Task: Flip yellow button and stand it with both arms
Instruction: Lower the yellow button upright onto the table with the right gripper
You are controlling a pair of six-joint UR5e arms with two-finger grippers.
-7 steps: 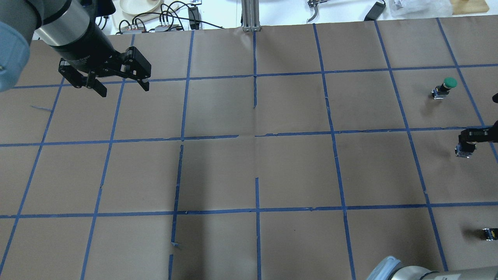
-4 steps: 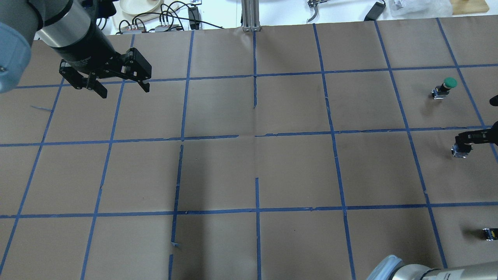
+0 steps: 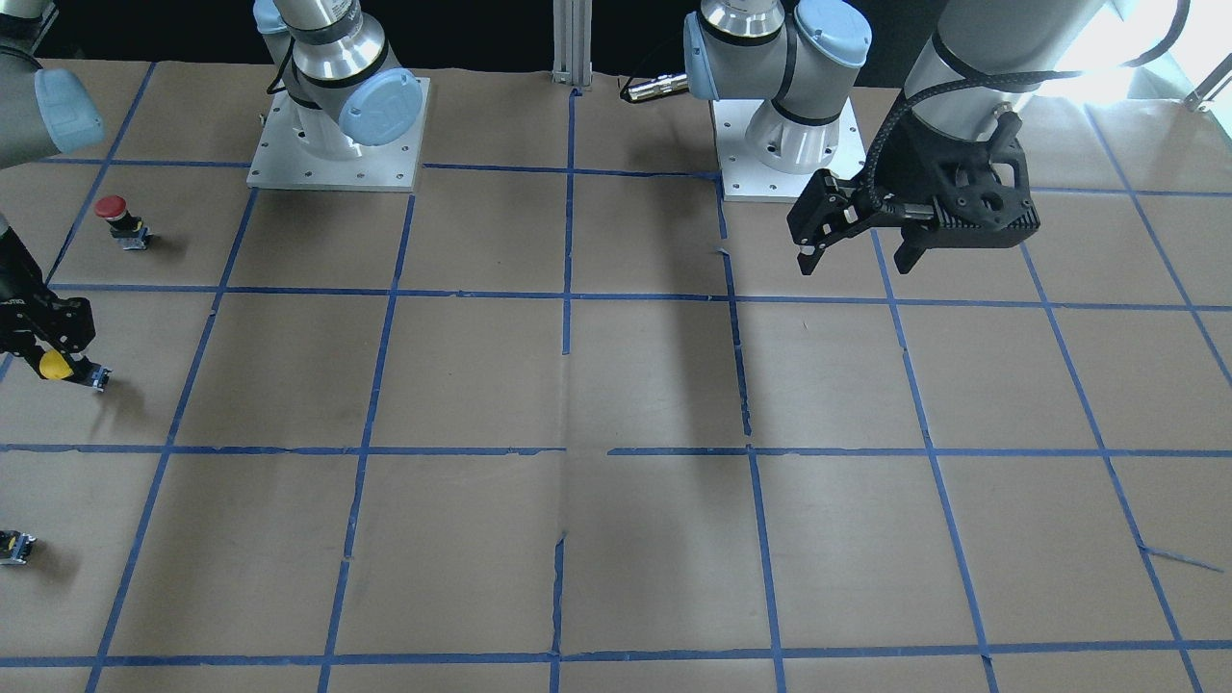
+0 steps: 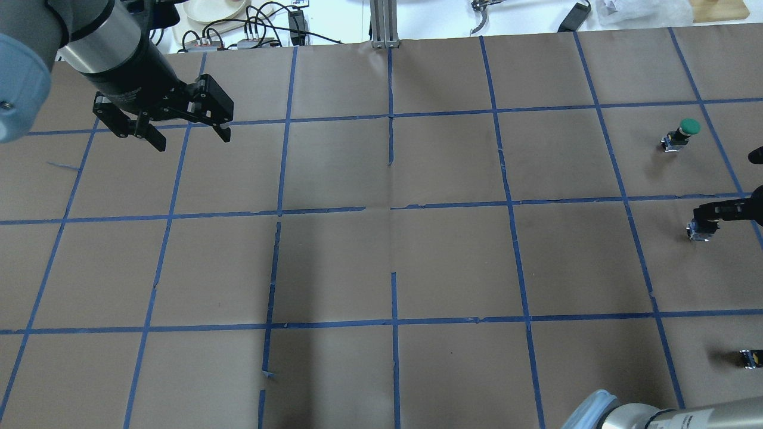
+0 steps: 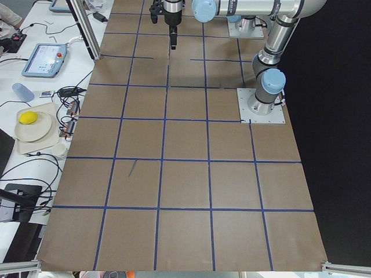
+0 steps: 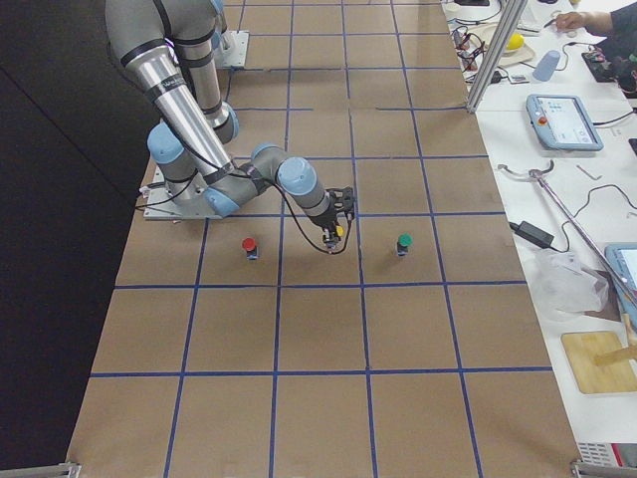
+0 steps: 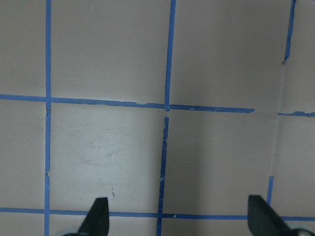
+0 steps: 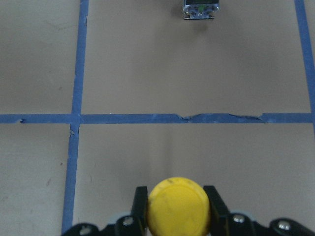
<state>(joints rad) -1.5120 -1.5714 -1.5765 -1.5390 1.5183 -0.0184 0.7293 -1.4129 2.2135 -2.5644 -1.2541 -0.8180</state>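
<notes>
The yellow button (image 8: 178,205) sits between the fingers of my right gripper (image 3: 48,354), which is shut on it. In the front-facing view its yellow cap (image 3: 55,366) shows under the black fingers, and its grey body (image 3: 92,377) sticks out sideways, low over the brown paper. In the overhead view only the body (image 4: 698,231) shows, at the right edge below the right gripper (image 4: 715,213). I cannot tell whether it touches the table. My left gripper (image 4: 192,139) is open and empty above the far left of the table. It also shows in the front-facing view (image 3: 857,262).
A green-capped button (image 4: 679,136) stands far right. A red-capped button (image 3: 120,219) stands near the right arm's base. The red-capped button's body shows at the right edge. The green-capped button's body (image 8: 201,9) lies ahead of the right gripper. Blue tape lines grid the paper.
My right gripper has moved a little to the left in the overhead view, carrying the button. My left gripper has barely shifted and stays open.
</notes>
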